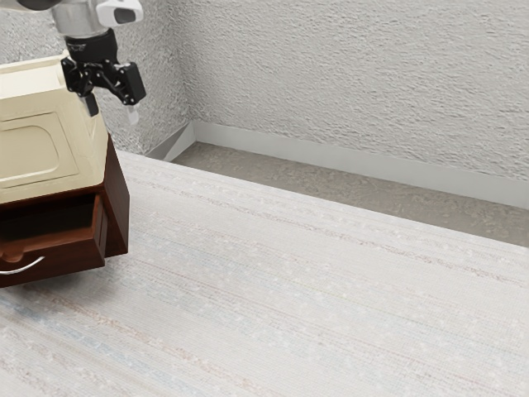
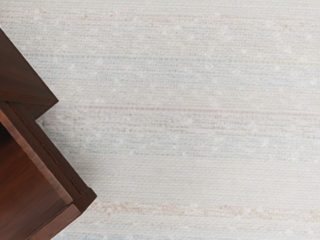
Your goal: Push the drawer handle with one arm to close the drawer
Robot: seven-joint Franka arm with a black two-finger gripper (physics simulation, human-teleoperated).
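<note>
My gripper (image 1: 112, 114) hangs high at the exterior view's upper left, above and behind the cabinet's corner, its two fingers apart with nothing between them. The dark brown drawer (image 1: 70, 253) stands pulled out of the cabinet (image 1: 118, 198) at the exterior view's left edge. A curved silver handle (image 1: 23, 266) is on the drawer's front, partly cut off by the view's edge. In the wrist view, the open drawer (image 2: 30, 200) juts out from the cabinet (image 2: 25, 80), with its front corner in sight.
A cream panelled box-like piece (image 1: 50, 132) rests on top of the cabinet. The pale striped tabletop (image 1: 314, 298) extends toward the exterior view's right. A rough white wall (image 1: 347, 74) rises behind it.
</note>
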